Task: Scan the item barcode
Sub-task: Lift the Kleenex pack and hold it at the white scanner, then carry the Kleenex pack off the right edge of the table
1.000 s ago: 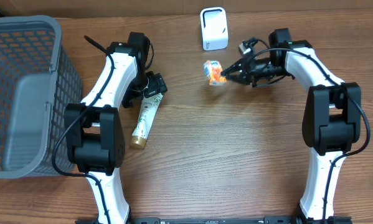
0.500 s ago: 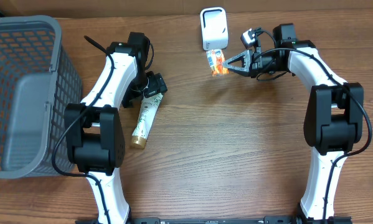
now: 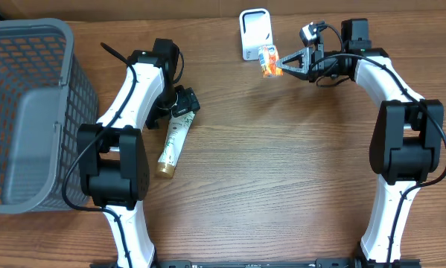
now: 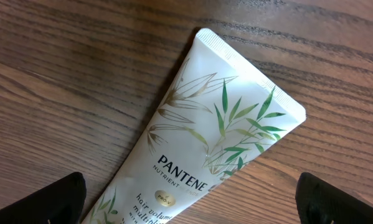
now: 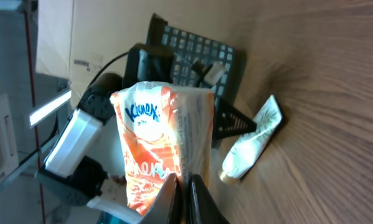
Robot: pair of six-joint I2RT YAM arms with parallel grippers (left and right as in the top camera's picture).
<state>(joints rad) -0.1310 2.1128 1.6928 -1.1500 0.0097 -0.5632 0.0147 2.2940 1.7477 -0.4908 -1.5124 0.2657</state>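
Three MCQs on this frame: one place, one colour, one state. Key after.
1. Where is the tissue pack? A lying at the front edge; B held beside the white scanner; C under the left arm.
2. Basket colour? A red; B blue; C grey.
3. Left gripper? A open over the tube; B shut on it; C shut, empty.
Key: B, the right gripper pinches it by the scanner; C, grey mesh walls; A, fingers spread either side of the tube.
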